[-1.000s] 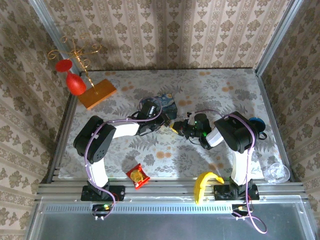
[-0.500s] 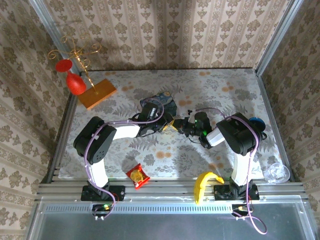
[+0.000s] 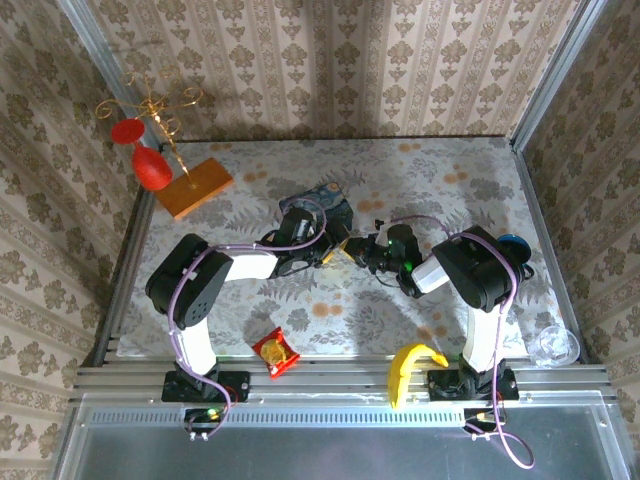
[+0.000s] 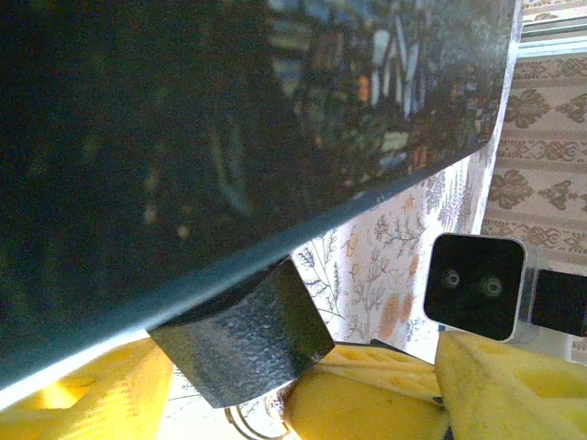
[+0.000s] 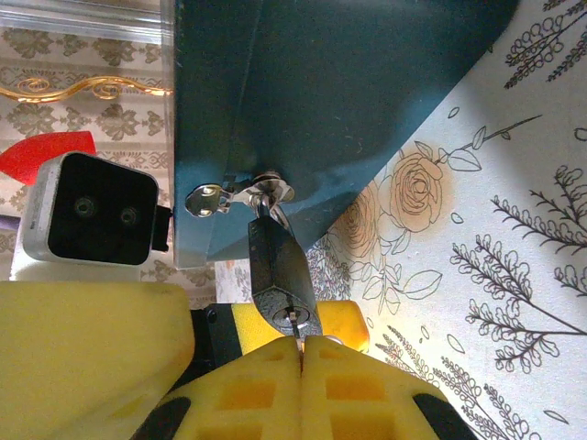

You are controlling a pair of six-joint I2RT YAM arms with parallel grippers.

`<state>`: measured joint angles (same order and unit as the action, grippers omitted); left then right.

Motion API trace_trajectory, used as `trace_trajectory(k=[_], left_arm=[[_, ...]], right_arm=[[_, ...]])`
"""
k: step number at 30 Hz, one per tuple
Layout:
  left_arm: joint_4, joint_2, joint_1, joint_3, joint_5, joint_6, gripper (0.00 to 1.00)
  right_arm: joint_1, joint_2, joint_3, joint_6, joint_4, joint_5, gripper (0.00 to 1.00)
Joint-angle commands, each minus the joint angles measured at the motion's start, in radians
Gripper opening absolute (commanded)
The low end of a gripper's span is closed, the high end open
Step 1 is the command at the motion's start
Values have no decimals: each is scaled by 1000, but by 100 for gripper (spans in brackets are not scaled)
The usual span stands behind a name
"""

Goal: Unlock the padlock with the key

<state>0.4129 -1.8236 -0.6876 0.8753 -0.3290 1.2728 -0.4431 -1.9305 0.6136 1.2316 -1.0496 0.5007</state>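
right pincer (image 5: pixel 301 356) clenched on key (image 5: pixel 293 326) in padlock (image 5: pixel 278 275), left pincer (image 3: pixel 336 249) released

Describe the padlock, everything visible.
The padlock is tiny, with a dark grey, rough-textured metal body and a silvery shackle that looks seated in the body. It hangs by the shackle from a silvery hasp at the edge of the blue tin. Its keyway end points at the right gripper. That gripper is shut right at the keyway, where a thin metal sliver, apparently the key, goes in.
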Motion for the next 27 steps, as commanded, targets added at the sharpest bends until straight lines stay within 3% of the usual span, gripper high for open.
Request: trace_trajectory(k=[1,6,21,27], left_arm=[[-71,-9,13,-22,-2,50,75],[-63,-26,20,-8,27,54,64],[-73,-46,42,-11,118,95,66],[-86,-62,44,20,123,105,53]], right_arm=[[-8,27,29,-26,-7,-31,0],[-11,38,31,-41,17,-34,0],[-19,47,35,-70,60,-47,0],[-26,57,41,-86,89,-54,0]])
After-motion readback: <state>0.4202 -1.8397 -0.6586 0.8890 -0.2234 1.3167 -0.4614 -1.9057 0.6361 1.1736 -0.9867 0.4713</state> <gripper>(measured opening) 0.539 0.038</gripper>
